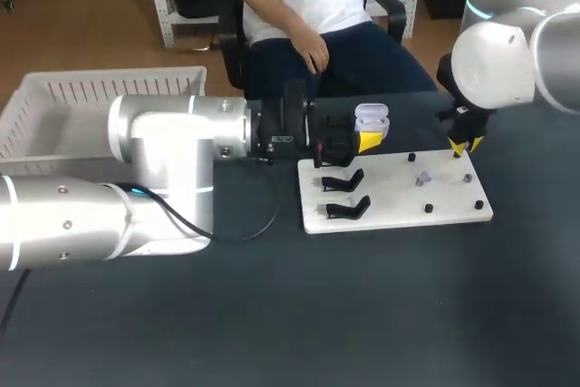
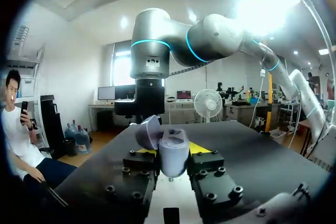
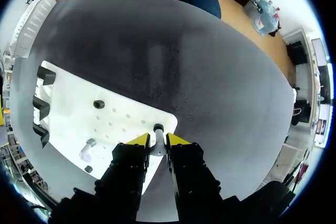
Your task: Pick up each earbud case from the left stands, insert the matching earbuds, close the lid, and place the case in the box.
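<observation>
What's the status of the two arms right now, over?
Left tool shut on open earbud case. Right tool shut on earbud at white board corner. Nothing in the way.

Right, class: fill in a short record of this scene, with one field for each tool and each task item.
left tool: shut on earbud case
earbud case: lid open, held above board
right tool: at an earbud on board's far right corner
stands: black, two near ones empty
box: white basket, far left
</observation>
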Motion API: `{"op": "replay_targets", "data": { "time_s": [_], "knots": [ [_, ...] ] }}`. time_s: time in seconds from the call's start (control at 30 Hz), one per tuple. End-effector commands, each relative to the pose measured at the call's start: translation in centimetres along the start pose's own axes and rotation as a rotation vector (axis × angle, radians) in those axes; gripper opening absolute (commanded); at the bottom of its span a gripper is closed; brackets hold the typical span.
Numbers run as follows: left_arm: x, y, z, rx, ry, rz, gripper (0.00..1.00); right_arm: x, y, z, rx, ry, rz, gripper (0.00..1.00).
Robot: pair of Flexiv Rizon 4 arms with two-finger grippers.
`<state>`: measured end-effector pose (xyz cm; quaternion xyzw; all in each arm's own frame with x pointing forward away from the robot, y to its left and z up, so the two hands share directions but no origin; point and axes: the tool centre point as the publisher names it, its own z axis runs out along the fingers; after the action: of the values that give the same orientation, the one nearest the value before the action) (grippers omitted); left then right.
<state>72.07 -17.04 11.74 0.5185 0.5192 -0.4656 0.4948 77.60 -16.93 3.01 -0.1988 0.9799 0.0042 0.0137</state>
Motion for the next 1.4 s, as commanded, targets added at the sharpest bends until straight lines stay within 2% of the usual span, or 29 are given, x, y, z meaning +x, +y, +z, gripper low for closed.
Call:
{"op": "replay_targets", "data": {
  "time_s": [0.03,0.57,0.93,1.0,1.03,1.1,1.17,1.3,1.4],
  "knots": [
    [0.0,0.2,0.1,0.005,0.003,-0.002,0.00,1.3,0.8,-2.2,0.013,-0.006,0.010,0.00],
    [0.0,0.2,0.1,0.005,0.003,-0.002,0.00,5.4,4.6,-11.2,0.032,0.012,0.108,0.00],
    [0.0,0.2,0.1,0.005,0.003,-0.002,0.00,5.4,4.6,-11.2,0.032,0.012,0.108,0.00],
    [0.0,0.2,0.1,0.005,0.003,-0.002,0.00,5.5,4.4,-11.8,-0.080,-0.054,0.291,0.00],
    [0.0,0.2,0.1,0.005,0.003,-0.002,0.00,5.6,4.3,-12.0,-0.061,-0.051,0.412,0.00],
    [0.0,0.2,0.1,0.005,0.003,-0.002,0.00,5.9,4.2,-12.3,-0.086,-0.059,0.597,0.00],
    [0.0,0.2,0.1,0.005,0.003,-0.002,0.00,6.0,4.5,-12.6,-0.120,-0.088,0.722,0.00],
    [0.0,0.2,0.1,0.005,0.003,-0.002,0.00,5.9,5.1,-12.5,-0.141,-0.046,0.914,0.00],
    [0.0,0.2,0.1,0.005,0.003,-0.002,0.00,5.4,5.8,-12.5,-0.103,-0.023,0.956,0.00]
  ]
}}
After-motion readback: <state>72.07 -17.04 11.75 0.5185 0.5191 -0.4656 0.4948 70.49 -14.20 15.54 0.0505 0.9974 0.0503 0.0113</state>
